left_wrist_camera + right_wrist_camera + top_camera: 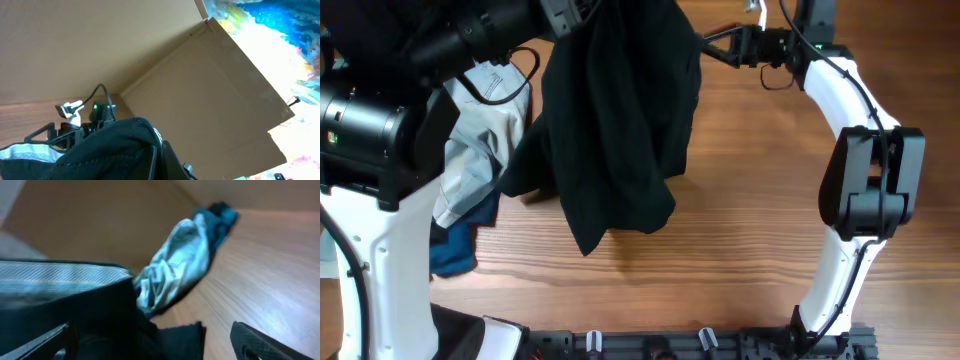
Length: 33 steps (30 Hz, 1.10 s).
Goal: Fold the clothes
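Observation:
The black shorts [615,130] hang in the air from my left gripper [566,16] at the top of the overhead view, drooping down to the wooden table [750,220]. In the left wrist view my left gripper [161,159] is shut on the black fabric [107,150]. My right gripper [712,44] is at the shorts' upper right edge. In the right wrist view its fingers [150,341] are spread wide, with the black fabric [105,325] and its pale grey lining [55,277] between them. A crumpled light-blue piece [480,140] and a dark-blue piece [455,248] lie at the left.
The pile of light-blue [172,265] and dark-blue [217,217] clothes also shows in the right wrist view. My left arm's black and white body [370,150] covers the left side. A cardboard wall [200,75] stands behind the table. A black rail [650,345] runs along the front edge.

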Each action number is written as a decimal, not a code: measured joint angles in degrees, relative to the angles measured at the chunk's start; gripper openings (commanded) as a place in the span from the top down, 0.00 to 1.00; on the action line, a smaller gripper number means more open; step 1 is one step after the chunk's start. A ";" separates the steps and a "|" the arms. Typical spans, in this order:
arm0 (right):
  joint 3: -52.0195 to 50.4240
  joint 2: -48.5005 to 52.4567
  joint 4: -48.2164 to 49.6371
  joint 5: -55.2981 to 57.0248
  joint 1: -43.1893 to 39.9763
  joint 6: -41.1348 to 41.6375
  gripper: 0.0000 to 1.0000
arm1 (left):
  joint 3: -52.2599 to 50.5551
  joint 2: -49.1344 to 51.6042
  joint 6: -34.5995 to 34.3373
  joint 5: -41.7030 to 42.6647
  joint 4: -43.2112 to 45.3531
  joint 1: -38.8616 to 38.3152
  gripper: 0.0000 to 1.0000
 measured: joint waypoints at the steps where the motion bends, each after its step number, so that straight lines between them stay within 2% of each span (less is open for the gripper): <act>1: -0.02 0.00 2.05 -1.77 0.00 0.52 0.00 | 0.00 0.00 0.09 0.00 -0.28 0.00 0.96; 4: -0.02 0.00 6.36 -5.31 0.00 2.38 0.00 | 0.00 0.00 0.11 -0.02 -0.63 0.00 0.96; 8: -0.02 0.00 7.13 -5.88 0.00 2.34 0.00 | 0.00 0.00 0.11 0.00 -0.66 0.00 0.96; 15: -0.02 0.00 8.33 -5.88 1.55 -2.82 0.01 | 0.00 0.00 0.11 -0.02 -0.66 0.00 0.96; 20: -0.02 0.00 13.88 -5.88 5.90 -4.57 0.11 | 0.00 0.00 0.11 -0.02 -0.66 0.00 0.96; 21: -0.02 0.00 14.67 -5.88 7.10 -4.61 0.16 | 0.00 0.00 0.11 -0.02 -0.66 0.00 0.96; 23: -0.02 0.00 16.31 -5.88 8.76 -4.35 0.47 | 0.00 0.00 0.11 -0.02 -0.66 0.00 0.96; 24: -0.02 0.00 17.84 -5.88 9.42 -3.96 0.70 | 0.00 0.00 0.11 -0.02 -0.66 0.00 0.96; 25: -0.04 0.00 19.71 -5.88 10.01 -2.86 0.87 | 0.00 0.00 0.11 -0.02 -0.68 0.00 0.96; 26: -0.07 0.00 23.17 -5.88 10.54 -1.14 0.96 | 0.00 0.00 0.11 0.00 -0.66 0.00 0.96; 29: -0.11 0.00 37.59 -5.88 10.88 8.46 0.96 | 0.00 0.00 0.11 -0.02 -0.68 0.00 0.96; 31: -0.17 0.00 51.10 -5.90 10.38 18.01 0.96 | 0.00 0.00 0.11 -0.02 -0.68 0.00 0.96; 33: -0.07 0.00 69.16 -5.84 8.57 33.38 0.96 | 0.00 0.00 0.11 0.00 -0.68 0.00 0.96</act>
